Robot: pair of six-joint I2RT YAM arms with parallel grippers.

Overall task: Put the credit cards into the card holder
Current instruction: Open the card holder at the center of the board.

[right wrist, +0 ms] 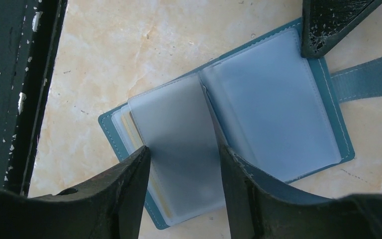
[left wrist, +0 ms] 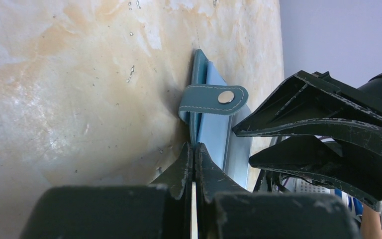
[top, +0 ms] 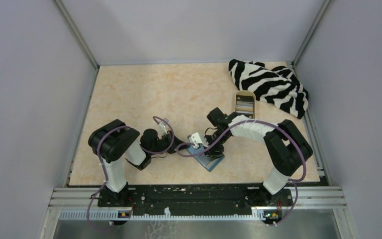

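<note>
Nearest me: black base rail (top: pixel 194 193) along the desk's (top: pixel 144 99) near edge, both arms bolted to it.

Just past the rail, approx mid-desk btw my arms, the card holder (right wrist: pixel 283 109) lies open flat like a booklet. Teal cover is down on the desk, clear plastic sleeves face up.

My R hand (right wrist: pixel 184 159) is down over the half nearer the rail. It's released: fingers apart, one at the sleeve's outer edge, the other by the fold. The sleeve lies flat btw them, not pinched. On that same half a thin pale-yellow edge (right wrist: pixel 125 130) peeks from under the sleeves. Can't tell what it is.

My L hand (left wrist: pixel 194 164) comes in low from the other side. It's clenched, fingertips pressed together, the holder's teal cover edge pinched btw them. Its tip sits at the outer corner of the holder's far half. Right next to it the holder's strap (left wrist: pixel 213 99), w/ a metal snap, sticks out past the cover edge. From the L wrist cam the R hand shows just beyond the holder, fingers spread.

Farther back, right of centre, a tan oval tray (top: pixel 244 103) w/ something dark and pale-banded inside. Too small to tell what.

Farthest, a zebra-striped cloth (top: pixel 271 84) is bunched in the far R corner, just beside the tray.
</note>
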